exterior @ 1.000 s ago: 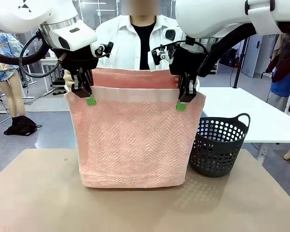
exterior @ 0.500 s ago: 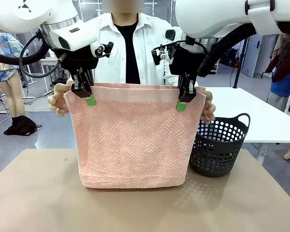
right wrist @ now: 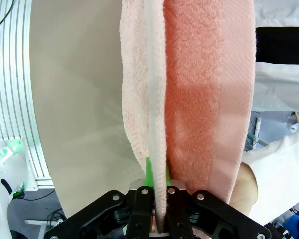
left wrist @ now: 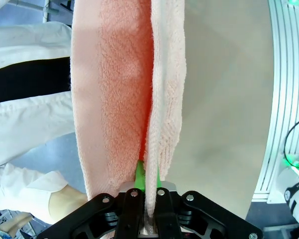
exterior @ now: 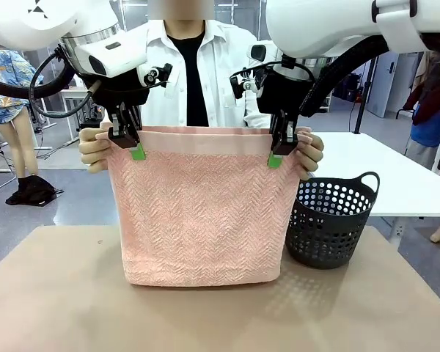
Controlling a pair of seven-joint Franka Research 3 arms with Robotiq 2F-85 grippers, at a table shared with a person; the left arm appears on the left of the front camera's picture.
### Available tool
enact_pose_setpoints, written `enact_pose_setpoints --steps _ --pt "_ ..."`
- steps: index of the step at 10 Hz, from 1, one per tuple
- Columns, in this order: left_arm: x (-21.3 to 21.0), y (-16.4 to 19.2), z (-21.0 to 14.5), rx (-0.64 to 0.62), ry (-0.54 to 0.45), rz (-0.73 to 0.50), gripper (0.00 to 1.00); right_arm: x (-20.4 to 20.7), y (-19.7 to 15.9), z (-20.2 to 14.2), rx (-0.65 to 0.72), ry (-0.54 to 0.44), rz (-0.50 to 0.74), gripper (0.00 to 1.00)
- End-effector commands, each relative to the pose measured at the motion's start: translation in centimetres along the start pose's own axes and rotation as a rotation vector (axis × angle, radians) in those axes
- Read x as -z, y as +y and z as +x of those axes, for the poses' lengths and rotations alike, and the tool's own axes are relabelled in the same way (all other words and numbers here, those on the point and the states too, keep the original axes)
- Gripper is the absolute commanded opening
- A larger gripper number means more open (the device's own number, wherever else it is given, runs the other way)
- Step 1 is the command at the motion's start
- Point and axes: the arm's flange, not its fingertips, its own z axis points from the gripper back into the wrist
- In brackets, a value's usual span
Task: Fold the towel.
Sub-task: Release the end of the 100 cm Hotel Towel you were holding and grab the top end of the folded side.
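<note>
Table (exterior: 59, 308): We find a tan top running under the towel. The towel's lower edge appears to rest on it.

Towel (exterior: 202, 213): Salmon-pink with a zigzag weave, it hangs upright and spread flat, facing the front camera. A smooth paler band (exterior: 205, 141) runs along its top edge. Both wrist views show two layers hanging side by side, a paler one on the table side and a deeper pink one on the person's side.

Left gripper (exterior: 135, 151): It sits at one top corner of the towel. Its fingers (left wrist: 131, 219) are pressed together on the top edge of the paler layer, with the green pads showing either side of the cloth. We cannot tell whether the deeper pink layer is also caught.

Right gripper (exterior: 276, 157): It sits at the towel's other top corner, level with the left gripper. Its fingers (right wrist: 139, 214) likewise pinch the top edge of the paler layer. The same doubt applies to the second layer.

Basket (exterior: 330, 220): Dark and perforated, with loop handles, it stands on the table just beside the towel's lower corner on the right-gripper side, slightly behind the cloth.

Person's hands: One hand (exterior: 94, 150) is curled around the towel's top corner just outside the left gripper. The other hand (exterior: 310, 152) is in the same place outside the right gripper.

Person (exterior: 198, 73): Wearing a white shirt over a black top, the person stands directly behind the towel, close to its top edge.
</note>
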Motion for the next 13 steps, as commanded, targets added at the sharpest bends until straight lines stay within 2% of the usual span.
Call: enact_pose_setpoints --steps 1,4,5,6,7,8,9,10,11,12,13 --pt "-0.1 0.0 -0.1 0.0 -0.001 0.001 0.0 -0.1 0.0 -0.1 -0.007 0.005 -0.005 0.0" --pt "0.0 0.0 0.0 0.0 0.0 0.0 0.03 0.0 0.0 0.0 0.0 0.0 0.0 0.03" --pt "-0.3 -0.1 0.0 0.02 -0.015 0.016 0.38 -0.2 0.1 -0.2 -0.009 -0.002 -0.001 0.25" --pt "-0.5 0.0 0.1 0.006 -0.019 0.019 0.4 -0.3 0.2 -0.2 -0.007 0.001 -0.003 0.34" --pt "-0.6 0.0 0.1 0.002 -0.024 0.023 0.76 -0.4 0.3 -0.2 -0.003 0.004 -0.006 0.57" --pt "-1.1 0.0 0.1 0.0 -0.024 0.031 0.77 -0.9 0.3 -0.4 0.008 0.011 -0.025 0.66" --pt "-2.7 0.0 -0.2 -0.016 0.014 0.061 1.0 -2.4 0.6 -0.7 0.011 0.002 -0.056 0.89" --pt "-4.6 -0.1 -0.6 -0.026 -0.003 0.074 1.0 -3.9 0.9 -0.8 0.001 -0.003 -0.083 0.98" --pt "-6.1 -0.1 -0.7 -0.042 -0.019 0.083 1.0 -5.1 1.1 -0.9 0.002 -0.002 -0.111 1.0" --pt "-7.5 -0.2 -1.1 -0.072 -0.031 0.094 0.82 -6.4 1.3 -0.9 -0.006 0.001 -0.129 1.0" --pt "-8.0 -0.2 -1.1 -0.08 -0.042 0.116 0.91 -7.1 1.4 -0.9 -0.021 0.005 -0.158 0.8"
